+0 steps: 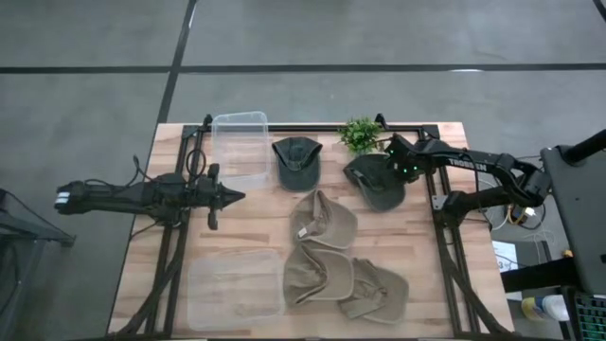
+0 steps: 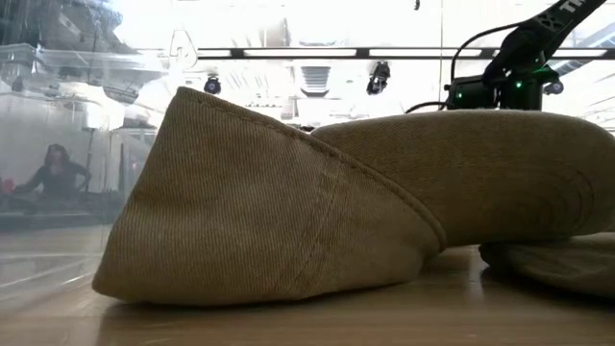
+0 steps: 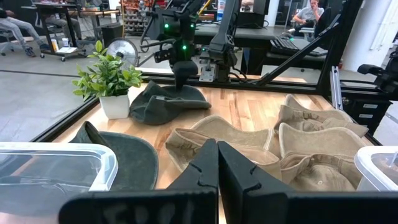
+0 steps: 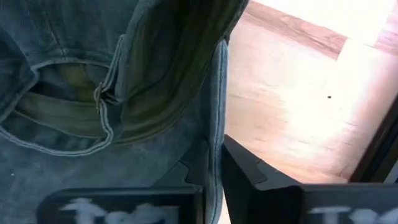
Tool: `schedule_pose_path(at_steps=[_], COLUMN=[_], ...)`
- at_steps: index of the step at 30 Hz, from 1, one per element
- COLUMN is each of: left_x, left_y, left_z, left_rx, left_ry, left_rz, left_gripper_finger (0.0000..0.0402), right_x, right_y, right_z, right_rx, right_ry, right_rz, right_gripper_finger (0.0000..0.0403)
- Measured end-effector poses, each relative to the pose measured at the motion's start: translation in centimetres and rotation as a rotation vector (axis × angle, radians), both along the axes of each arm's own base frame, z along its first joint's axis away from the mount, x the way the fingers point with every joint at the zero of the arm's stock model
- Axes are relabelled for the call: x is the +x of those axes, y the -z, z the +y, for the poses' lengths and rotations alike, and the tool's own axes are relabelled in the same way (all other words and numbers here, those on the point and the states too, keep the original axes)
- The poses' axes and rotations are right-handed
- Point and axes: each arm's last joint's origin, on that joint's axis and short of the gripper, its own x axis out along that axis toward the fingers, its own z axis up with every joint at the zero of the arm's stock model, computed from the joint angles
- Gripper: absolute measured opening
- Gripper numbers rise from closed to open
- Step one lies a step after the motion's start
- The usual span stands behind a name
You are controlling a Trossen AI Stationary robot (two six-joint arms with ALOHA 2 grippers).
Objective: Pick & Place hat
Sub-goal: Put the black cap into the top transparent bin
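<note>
A dark green hat [image 1: 377,185] lies on the table at the far right, next to a small potted plant [image 1: 360,134]. My right gripper [image 1: 401,170] stands over this hat's far right edge, pointing down and shut on it; the left wrist view shows it on the hat [image 3: 168,102]. The right wrist view shows the hat's inside [image 4: 93,74] with its band and back strap. My left gripper [image 1: 237,197] waits shut at the table's left, above the wood, touching nothing. My right gripper pinches the dark green hat's stitched edge [image 4: 216,146] between its two fingers [image 4: 249,171], coming from above and pointing down. The cloth runs down into the gap and hides one finger in part. The hat rests on the table.
A second dark green hat [image 1: 296,163] lies at the far middle. Three khaki hats [image 1: 322,223], [image 1: 317,275], [image 1: 374,294] fill the near middle. Clear plastic containers stand at the far left [image 1: 240,150] and near left [image 1: 235,289]. A black frame borders the table [image 1: 445,246].
</note>
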Motion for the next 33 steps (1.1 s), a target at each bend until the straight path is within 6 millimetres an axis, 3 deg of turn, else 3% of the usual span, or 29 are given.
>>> schedule_pose_path(at_steps=[11, 19, 33], left_x=[0.0, 0.0, 0.0], left_y=[0.0, 0.0, 0.0], left_z=[0.0, 0.0, 0.0], left_rx=[0.000, 0.000, 0.000], left_ry=[0.000, 0.000, 0.000], left_rz=[0.000, 0.000, 0.000], left_gripper_finger=[0.0000, 0.0000, 0.0000], right_x=[-1.6, -2.9, -5.6], right_y=[-4.6, -7.7, -10.6], right_z=[1.3, 2.7, 5.6], right_rx=[-0.030, -0.086, -0.125], right_ry=[0.002, 0.001, -0.044], right_rz=[-0.062, -0.254, -0.557], right_gripper_finger=[0.0012, 0.0012, 0.0012])
